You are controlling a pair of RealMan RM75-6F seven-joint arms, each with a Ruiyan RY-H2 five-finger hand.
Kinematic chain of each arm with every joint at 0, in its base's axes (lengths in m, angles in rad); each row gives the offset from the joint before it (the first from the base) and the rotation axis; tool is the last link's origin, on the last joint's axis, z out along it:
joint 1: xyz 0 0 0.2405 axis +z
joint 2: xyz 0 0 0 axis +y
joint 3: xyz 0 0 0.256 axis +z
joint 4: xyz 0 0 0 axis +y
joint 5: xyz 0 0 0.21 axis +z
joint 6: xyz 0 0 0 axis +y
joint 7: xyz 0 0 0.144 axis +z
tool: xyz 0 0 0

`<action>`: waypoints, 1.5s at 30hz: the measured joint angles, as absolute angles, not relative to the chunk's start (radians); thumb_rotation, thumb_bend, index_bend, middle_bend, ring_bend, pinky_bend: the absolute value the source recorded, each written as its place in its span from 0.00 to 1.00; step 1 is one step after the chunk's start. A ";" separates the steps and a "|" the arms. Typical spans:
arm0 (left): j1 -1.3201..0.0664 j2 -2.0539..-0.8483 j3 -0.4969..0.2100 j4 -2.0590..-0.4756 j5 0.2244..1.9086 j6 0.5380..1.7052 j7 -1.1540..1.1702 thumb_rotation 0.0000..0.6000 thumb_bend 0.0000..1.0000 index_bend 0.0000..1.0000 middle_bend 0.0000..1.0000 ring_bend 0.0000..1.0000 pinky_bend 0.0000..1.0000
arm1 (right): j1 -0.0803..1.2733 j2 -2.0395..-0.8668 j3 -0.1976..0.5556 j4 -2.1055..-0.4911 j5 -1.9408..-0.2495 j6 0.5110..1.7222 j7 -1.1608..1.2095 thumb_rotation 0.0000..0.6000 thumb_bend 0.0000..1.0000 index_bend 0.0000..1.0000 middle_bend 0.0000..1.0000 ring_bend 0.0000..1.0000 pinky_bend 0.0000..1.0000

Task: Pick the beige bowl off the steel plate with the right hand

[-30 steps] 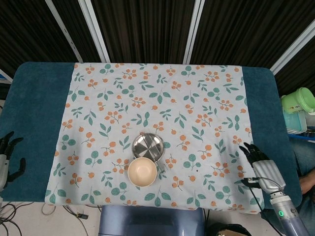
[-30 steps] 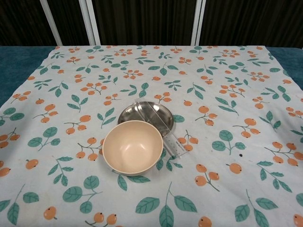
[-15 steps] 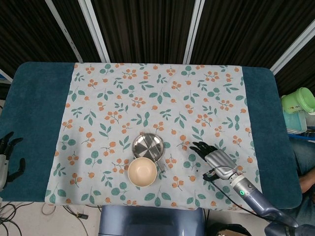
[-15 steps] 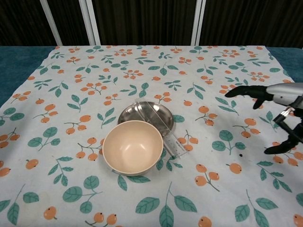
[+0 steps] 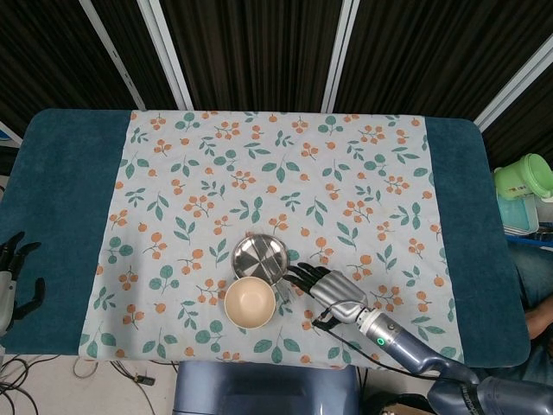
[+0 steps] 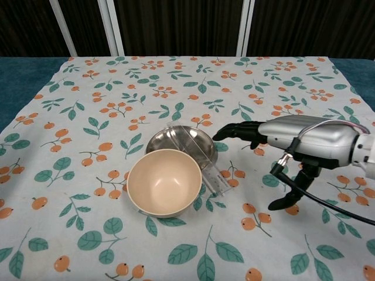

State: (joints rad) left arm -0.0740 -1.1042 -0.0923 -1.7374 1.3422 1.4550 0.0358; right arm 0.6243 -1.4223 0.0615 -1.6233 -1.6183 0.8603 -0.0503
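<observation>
The beige bowl (image 5: 250, 302) (image 6: 164, 182) leans on the near edge of the steel plate (image 5: 259, 256) (image 6: 180, 140), with a clear ruler (image 6: 206, 167) lying across the plate beside it. My right hand (image 5: 332, 292) (image 6: 293, 140) hovers just right of the plate and bowl, fingers spread toward them and thumb hanging down, holding nothing. My left hand (image 5: 12, 277) hovers open above the table's far left edge, seen only in the head view.
A floral cloth (image 5: 276, 173) covers the middle of the teal table (image 5: 60, 190). A green cup on stacked containers (image 5: 524, 186) stands off the table to the right. A black cable (image 6: 328, 205) trails from my right wrist.
My right hand has swept leftward across the cloth from the right side to just beside the plate and bowl. The bowl, plate and left hand have not moved.
</observation>
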 measured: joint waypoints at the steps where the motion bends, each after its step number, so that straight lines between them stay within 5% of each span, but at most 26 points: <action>1: -0.074 -1.104 -0.093 -1.736 1.341 1.456 0.038 1.00 0.50 0.18 0.04 0.06 0.00 | 0.632 -1.433 0.065 -1.623 -1.610 0.850 -0.065 1.00 0.16 0.07 0.00 0.00 0.23; 27: -0.077 -1.105 -0.104 -1.741 1.302 1.450 0.074 1.00 0.50 0.18 0.05 0.05 0.00 | 0.804 -1.576 0.151 -1.691 -1.389 0.737 -0.350 1.00 0.16 0.07 0.00 0.00 0.20; 45: -0.079 -1.102 -0.108 -1.746 1.278 1.442 0.092 1.00 0.50 0.18 0.06 0.06 0.00 | 0.874 -1.654 0.145 -1.637 -1.241 0.744 -0.479 1.00 0.16 0.06 0.00 0.00 0.20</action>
State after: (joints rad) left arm -0.0791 -1.1021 -0.1081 -1.7463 1.2785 1.4418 0.0922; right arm 0.8740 -1.6541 0.1450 -1.6375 -1.2412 0.7441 -0.4795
